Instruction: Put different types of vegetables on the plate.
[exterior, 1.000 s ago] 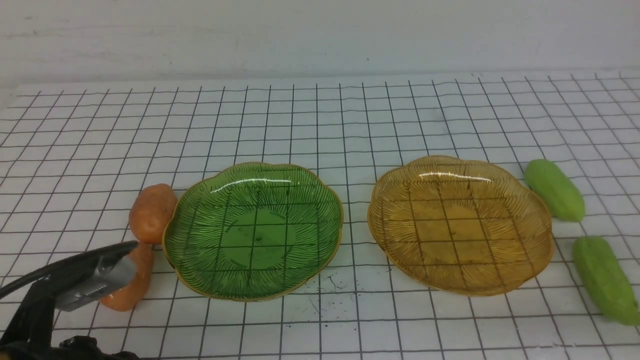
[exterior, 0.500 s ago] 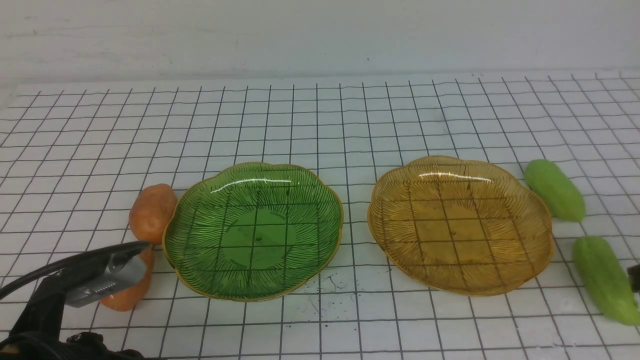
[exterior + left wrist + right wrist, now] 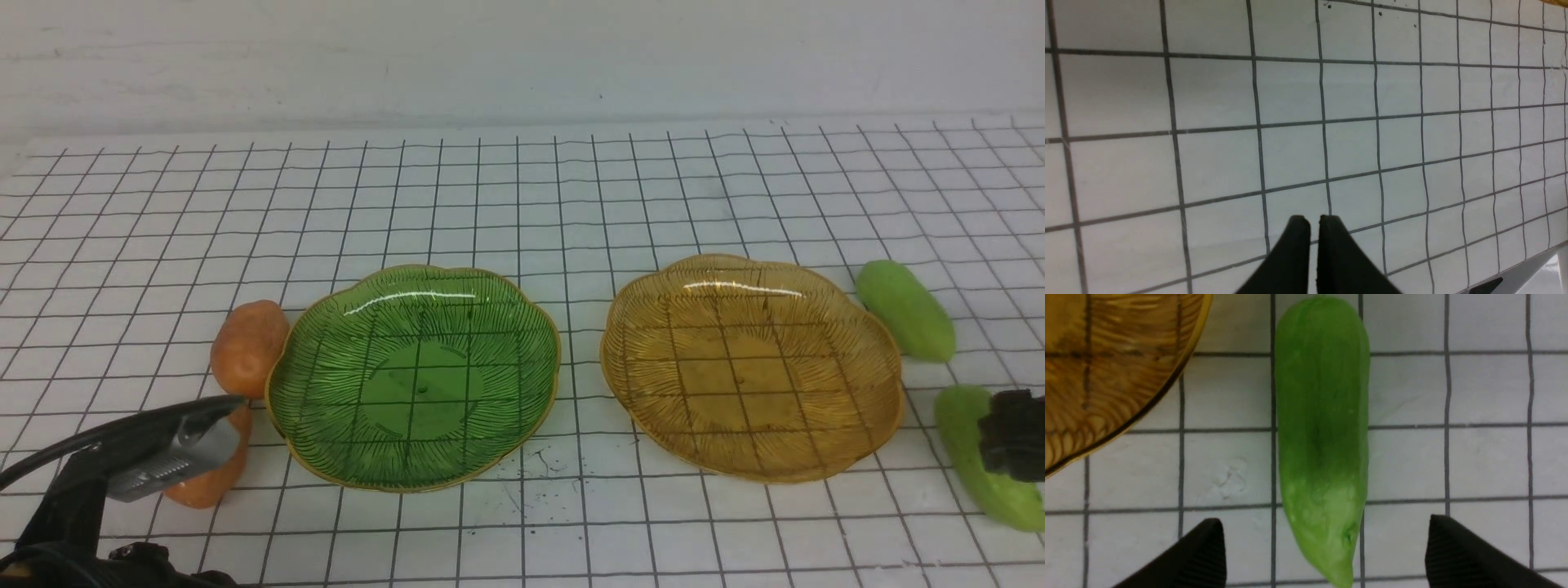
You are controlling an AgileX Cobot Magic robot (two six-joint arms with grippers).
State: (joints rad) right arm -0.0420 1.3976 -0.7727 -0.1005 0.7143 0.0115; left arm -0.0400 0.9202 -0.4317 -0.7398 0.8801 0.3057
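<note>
Two orange-brown potatoes lie left of the green plate (image 3: 416, 384): the far one (image 3: 247, 347) touches its rim, and the near one (image 3: 204, 486) is partly hidden behind my left gripper (image 3: 208, 425). That gripper is shut and empty, and the left wrist view shows it (image 3: 1314, 218) over bare grid cloth. Two light green gourds lie right of the amber plate (image 3: 751, 367), one farther back (image 3: 904, 310) and one nearer (image 3: 963, 433). My right gripper (image 3: 1012, 445) hangs over the near gourd (image 3: 1323, 428). It stands open (image 3: 1325, 524), a finger on each side of the gourd's tapered end, not touching it.
Both plates hold nothing. The amber plate's rim (image 3: 1106, 355) sits close beside the near gourd. A white cloth with a black grid covers the table, and its edge (image 3: 1527, 265) shows in the left wrist view. A pale wall stands behind.
My right gripper has come in from the right edge over the near gourd and opened. The left gripper shifted slightly right, then held still.
</note>
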